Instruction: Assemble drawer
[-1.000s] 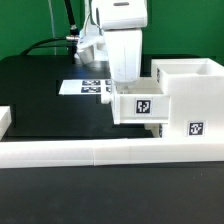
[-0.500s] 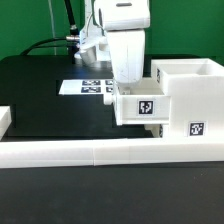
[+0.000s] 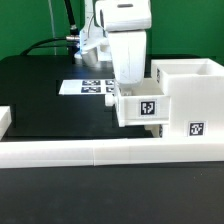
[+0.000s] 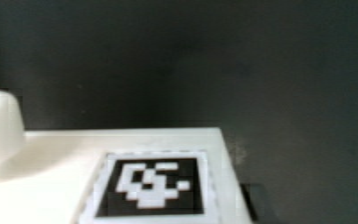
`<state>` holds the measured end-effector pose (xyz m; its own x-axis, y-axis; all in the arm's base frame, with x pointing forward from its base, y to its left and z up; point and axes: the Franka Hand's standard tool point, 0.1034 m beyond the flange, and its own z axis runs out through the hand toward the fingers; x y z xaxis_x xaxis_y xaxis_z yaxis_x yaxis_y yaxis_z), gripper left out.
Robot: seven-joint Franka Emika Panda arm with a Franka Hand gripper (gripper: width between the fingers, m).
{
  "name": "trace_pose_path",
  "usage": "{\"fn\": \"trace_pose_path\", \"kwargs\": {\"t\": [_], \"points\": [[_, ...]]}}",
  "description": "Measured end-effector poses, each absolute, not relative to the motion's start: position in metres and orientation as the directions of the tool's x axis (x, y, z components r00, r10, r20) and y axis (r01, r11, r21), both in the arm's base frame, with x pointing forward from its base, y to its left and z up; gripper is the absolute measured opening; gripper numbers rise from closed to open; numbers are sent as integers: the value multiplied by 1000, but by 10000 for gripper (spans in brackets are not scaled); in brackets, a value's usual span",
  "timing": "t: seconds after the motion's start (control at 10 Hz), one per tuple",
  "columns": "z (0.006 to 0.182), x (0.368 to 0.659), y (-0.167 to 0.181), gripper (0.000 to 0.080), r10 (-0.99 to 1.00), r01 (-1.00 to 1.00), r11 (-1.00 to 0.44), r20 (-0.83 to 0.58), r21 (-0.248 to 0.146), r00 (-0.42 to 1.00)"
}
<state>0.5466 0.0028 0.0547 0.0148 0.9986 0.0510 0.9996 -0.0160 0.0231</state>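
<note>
- At the exterior view's left, a short white block [image 3: 4,118] sits at the edge of the black surface [image 3: 40,90]; one is visible.
- Along the front, one long low border rail [image 3: 100,152] runs across the frame.
- Further back, one marker board [image 3: 82,87] lies flat on the surface.
- Near centre, the arm hangs over one small tray [image 3: 140,106], tag facing the camera. The end effector [image 3: 128,78] reaches down to it; its fingertips are pinching the tray.
- At the exterior view's right, one box housing [image 3: 192,95] lies against the rail. The tray touches its open side and appears partly inserted.
- The wrist view shows one tagged white face [image 4: 149,180], blurred.
- Progress estimate: first tray not yet seated; full insertion remains. A second tray is partly visible, pushed into the housing below the first.
</note>
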Motion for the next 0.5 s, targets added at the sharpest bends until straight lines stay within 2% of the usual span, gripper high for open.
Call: {"fn": "trace_pose_path", "kwargs": {"t": [0.5], "points": [[54, 545, 7, 42, 998, 999, -30, 48, 14, 29]]}}
